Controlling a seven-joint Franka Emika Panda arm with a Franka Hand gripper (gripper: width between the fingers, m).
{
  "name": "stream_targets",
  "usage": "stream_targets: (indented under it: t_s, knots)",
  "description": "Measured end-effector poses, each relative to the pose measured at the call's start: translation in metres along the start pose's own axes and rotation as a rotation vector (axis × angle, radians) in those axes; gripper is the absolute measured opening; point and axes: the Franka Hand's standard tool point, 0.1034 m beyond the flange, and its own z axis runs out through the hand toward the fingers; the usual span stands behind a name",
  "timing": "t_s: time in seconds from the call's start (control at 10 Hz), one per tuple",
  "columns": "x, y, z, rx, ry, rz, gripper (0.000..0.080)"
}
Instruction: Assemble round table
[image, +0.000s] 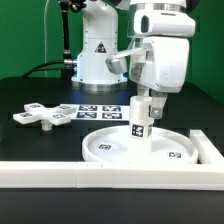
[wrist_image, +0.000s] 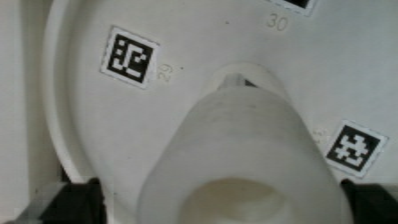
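We are looking at the round disc (image: 135, 147) lying flat on the black table (image: 30, 90), close to its front edge, just behind the long white border wall (image: 100, 177). The cylinder leg (image: 140, 118) is standing upright at the disc's middle, and our gripper (image: 141, 122) is hanging straight over it with the fingers spread wide on either side; whether they are touching the leg we cannot tell. In the wrist view the leg (wrist_image: 240, 150) is filling the space between the dark fingertips (wrist_image: 68, 200), with the disc (wrist_image: 107, 110) beneath. The cross-shaped base piece (image: 42, 116) is lying loose toward the table's left edge in the exterior view, well apart from the disc, beside the marker board (image: 98, 110). We judge the leg placed, perhaps not yet screwed tight; the base is still waiting to be fitted.
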Motion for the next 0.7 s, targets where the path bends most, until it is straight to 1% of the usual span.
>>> stream_targets:
  t_s: [0.1,0.2,0.5,0.6,0.7]
  knots:
    - [-0.0011,-0.0009,0.0013,0.002,-0.001,-0.035,0.0649]
    - [-0.0024,-0.0013,0.0019,0.003,-0.007,-0.132,0.0649]
    - [-0.0040,-0.0019,0.0028,0.005,-0.008,-0.158,0.0634]
    - [-0.0050,-0.0064,0.0045,0.021,-0.010,-0.157,0.0464]
    - [-0.0058,-0.0081,0.0053,0.030,-0.011,-0.156,0.0416]
